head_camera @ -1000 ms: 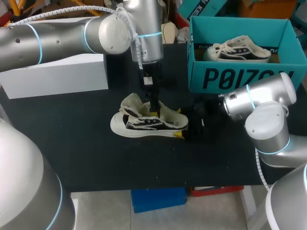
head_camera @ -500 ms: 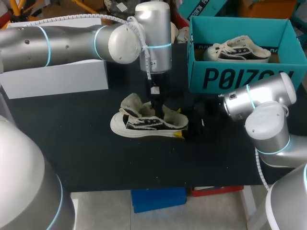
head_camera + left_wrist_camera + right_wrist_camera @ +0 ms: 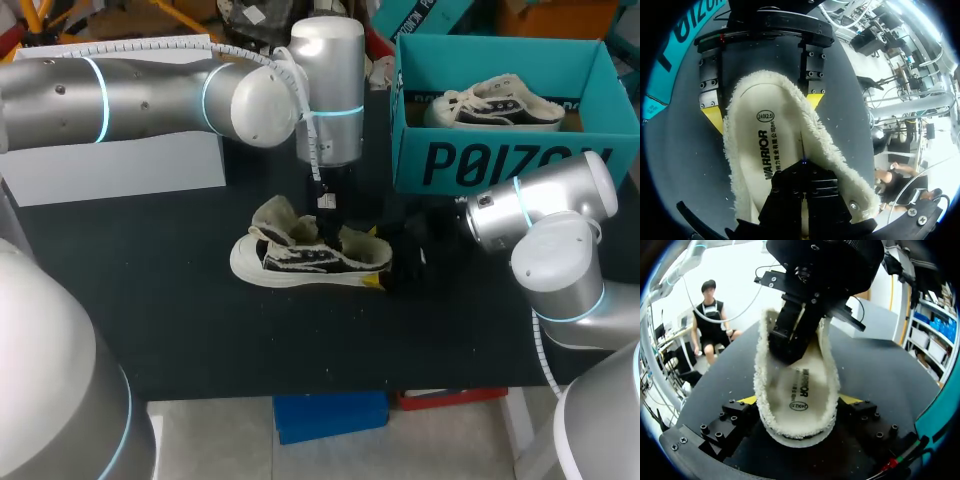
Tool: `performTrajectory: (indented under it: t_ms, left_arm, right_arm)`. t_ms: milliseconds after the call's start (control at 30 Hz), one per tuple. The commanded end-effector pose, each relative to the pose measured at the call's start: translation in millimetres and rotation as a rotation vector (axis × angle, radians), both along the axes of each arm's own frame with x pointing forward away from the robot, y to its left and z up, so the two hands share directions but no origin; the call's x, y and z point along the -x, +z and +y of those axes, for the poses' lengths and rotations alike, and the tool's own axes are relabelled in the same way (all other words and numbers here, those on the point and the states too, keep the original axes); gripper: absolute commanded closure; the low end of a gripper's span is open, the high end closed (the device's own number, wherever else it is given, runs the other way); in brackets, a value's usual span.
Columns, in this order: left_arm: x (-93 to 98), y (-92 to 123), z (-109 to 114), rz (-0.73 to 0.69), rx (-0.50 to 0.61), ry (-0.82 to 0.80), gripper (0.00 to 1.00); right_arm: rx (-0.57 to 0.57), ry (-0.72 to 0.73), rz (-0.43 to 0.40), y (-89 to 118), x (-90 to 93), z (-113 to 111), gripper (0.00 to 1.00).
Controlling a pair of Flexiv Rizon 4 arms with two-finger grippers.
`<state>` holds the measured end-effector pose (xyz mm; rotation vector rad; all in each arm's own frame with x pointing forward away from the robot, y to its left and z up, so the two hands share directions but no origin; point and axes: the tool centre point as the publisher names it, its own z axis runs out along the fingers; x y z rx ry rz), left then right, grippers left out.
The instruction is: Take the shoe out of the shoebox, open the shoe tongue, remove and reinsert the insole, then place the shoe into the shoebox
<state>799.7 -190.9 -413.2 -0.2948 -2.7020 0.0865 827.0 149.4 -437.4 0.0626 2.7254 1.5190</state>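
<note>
Fleece snags, so I am clamping the shoe (image 3: 310,262) on the worktop (image 3: 150,300) by its heel with my right hand (image 3: 799,405), planning a slow insole (image 3: 765,130) pull with my pressed-together left hand (image 3: 804,172).

The left arm (image 3: 150,90) is extending level from its own side to the middle. Its wrist (image 3: 330,95) is pointing straight down, and its jaws are hanging closed together, the black fingers (image 3: 802,192) dipping inside the shoe (image 3: 300,262). The right arm (image 3: 545,215) is lying low over the surface (image 3: 150,310), folded at its elbow (image 3: 556,268). Its jaws are facing sideways toward the left arm and standing wide, the yellow tips (image 3: 713,120) pressing the shoe's heel from both sides.
</note>
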Motion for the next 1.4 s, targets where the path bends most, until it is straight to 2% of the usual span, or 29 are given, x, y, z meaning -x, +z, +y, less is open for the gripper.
performTrajectory:
  t_ms: [33, 333, 400, 433, 600, 700, 833, 933, 1133, 1200, 1300, 1367, 1400]
  left_arm:
    - [4.5, -6.0, 1.9, -0.007, -0.001, 0.002, 1.00]
    - [7.3, -8.6, 3.0, 0.007, 0.005, -0.004, 1.00]
    - [7.5, -7.5, 3.8, 0.008, 0.006, -0.007, 0.65]
    - [7.4, -6.9, 4.5, 0.006, 0.007, -0.007, 0.61]
    - [6.1, -5.7, 7.9, -0.023, -0.007, -0.005, 0.77]
    - [6.8, -7.8, 9.4, -0.055, -0.032, -0.009, 0.80]
    - [4.6, -10.3, 13.7, -0.147, -0.074, 0.000, 0.79]
    - [3.2, -9.8, 16.3, -0.233, -0.093, -0.002, 0.75]
    - [3.0, -10.1, 23.5, -0.424, -0.147, 0.021, 0.73]
    - [2.4, -12.5, 26.2, -0.506, -0.175, 0.026, 0.69]
    - [0.6, -17.2, 29.5, -0.599, -0.197, 0.029, 0.76]
    - [-3.8, -18.6, 32.4, -0.646, -0.191, 0.045, 0.71]
    - [-5.1, -19.0, 33.3, -0.670, -0.184, 0.042, 0.71]
  right_arm:
    - [0.001, -0.001, 0.001, -2.8, -0.1, -0.1, 1.00]
    - [0.001, -0.001, 0.001, -2.8, -0.1, -0.1, 1.00]
    - [0.001, -0.001, 0.001, -2.8, -0.1, -0.1, 1.00]
    - [0.001, -0.001, 0.001, -2.8, -0.1, -0.1, 1.00]
    - [0.001, -0.001, 0.001, -2.8, -0.1, -0.1, 1.00]
    - [0.001, -0.001, 0.001, -2.8, -0.1, -0.1, 1.00]
    - [0.001, -0.001, 0.001, -2.8, -0.1, -0.1, 1.00]
    - [0.001, -0.001, 0.001, -2.8, -0.1, -0.1, 1.00]
    - [0.001, -0.001, 0.001, -2.8, -0.1, -0.1, 1.00]
    - [0.001, -0.001, 0.001, -2.8, -0.1, -0.1, 1.00]
    - [0.001, -0.001, 0.001, -2.8, -0.1, -0.1, 1.00]
    - [0.001, -0.001, 0.001, -2.8, -0.1, -0.1, 1.00]
    - [0.001, -0.001, 0.001, -2.8, -0.1, -0.1, 1.00]
